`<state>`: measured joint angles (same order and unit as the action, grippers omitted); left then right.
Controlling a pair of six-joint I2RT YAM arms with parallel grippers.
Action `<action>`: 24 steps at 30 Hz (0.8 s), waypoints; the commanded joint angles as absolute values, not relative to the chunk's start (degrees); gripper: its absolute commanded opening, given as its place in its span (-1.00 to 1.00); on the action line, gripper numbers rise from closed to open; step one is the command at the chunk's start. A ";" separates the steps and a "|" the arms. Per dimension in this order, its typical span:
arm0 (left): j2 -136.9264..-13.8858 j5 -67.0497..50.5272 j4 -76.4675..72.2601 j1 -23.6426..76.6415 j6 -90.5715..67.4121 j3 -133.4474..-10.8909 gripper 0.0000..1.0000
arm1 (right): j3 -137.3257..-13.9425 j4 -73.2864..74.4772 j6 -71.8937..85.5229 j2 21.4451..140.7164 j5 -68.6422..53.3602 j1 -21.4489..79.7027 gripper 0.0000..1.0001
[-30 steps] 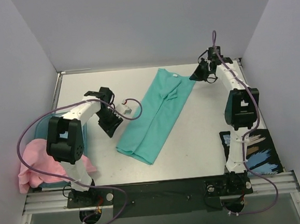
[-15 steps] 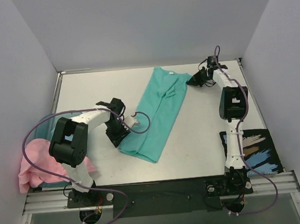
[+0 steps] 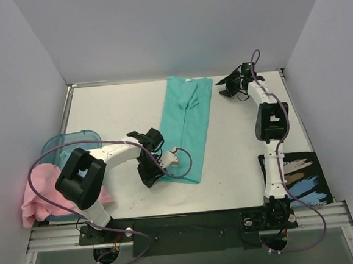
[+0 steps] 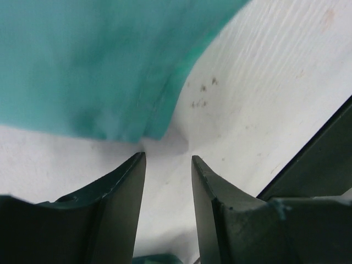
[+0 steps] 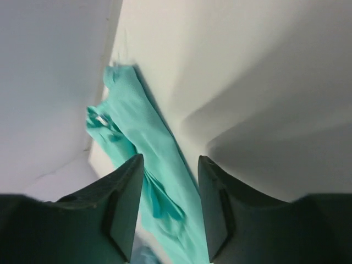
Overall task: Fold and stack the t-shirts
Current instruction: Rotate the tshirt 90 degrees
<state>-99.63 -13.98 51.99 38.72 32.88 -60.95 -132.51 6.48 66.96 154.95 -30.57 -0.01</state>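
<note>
Since the teal-green t-shirt [image 3: 187,126] is now lying straighter than a second ago, running near-to-far, the left gripper [image 4: 168,159] at its near hem and the right gripper [image 3: 230,86] beside its far collar are hanging open and empty, seemingly readying another fold.

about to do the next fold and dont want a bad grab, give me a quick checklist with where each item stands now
1. Left gripper open: ok, a gap shows between its fingers.
2. Teal shirt corner between the left fingers: not ok, it lies just ahead of the tips.
3. Right gripper open: ok.
4. Right gripper on the collar end: not ok, it is beside the shirt, apart from it.
5. Pink shirt out of the way: ok, it lies at the blue tub.
</note>
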 commanded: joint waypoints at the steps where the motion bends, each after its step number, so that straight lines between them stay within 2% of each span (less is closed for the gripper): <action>1: -90.89 -16.43 51.24 34.38 33.05 -57.31 0.00 | -122.20 17.82 50.48 134.14 -22.77 -2.81 -0.01; 4: -83.70 -15.48 52.29 33.05 33.05 -57.65 0.11 | -111.30 27.22 40.64 121.16 -20.92 -1.50 0.07; 7: -76.22 -15.11 50.81 29.90 34.70 -58.27 0.33 | -90.78 28.83 35.87 109.10 -18.03 2.27 0.10; 10: -71.11 -20.71 51.41 24.72 38.74 -59.85 0.41 | -77.73 30.40 33.31 97.69 -17.14 8.06 0.12; 12: -68.56 -25.20 51.77 24.08 46.02 -58.63 0.56 | -70.25 30.41 34.19 92.93 -20.20 10.62 0.16; 14: -66.19 -28.72 48.27 24.78 50.42 -54.86 0.66 | -63.83 30.76 36.03 88.45 -22.67 12.90 0.37; 19: -62.59 -33.84 34.82 25.58 55.89 -44.06 0.66 | -50.38 27.26 42.78 82.27 -22.66 23.62 0.40; 22: -59.25 -33.49 28.93 26.62 57.82 -37.73 0.66 | -43.61 19.88 47.63 83.14 -25.31 26.97 0.26; 24: -58.19 -32.26 29.18 27.77 59.84 -35.87 0.66 | -41.84 16.27 49.83 84.89 -26.28 28.91 0.25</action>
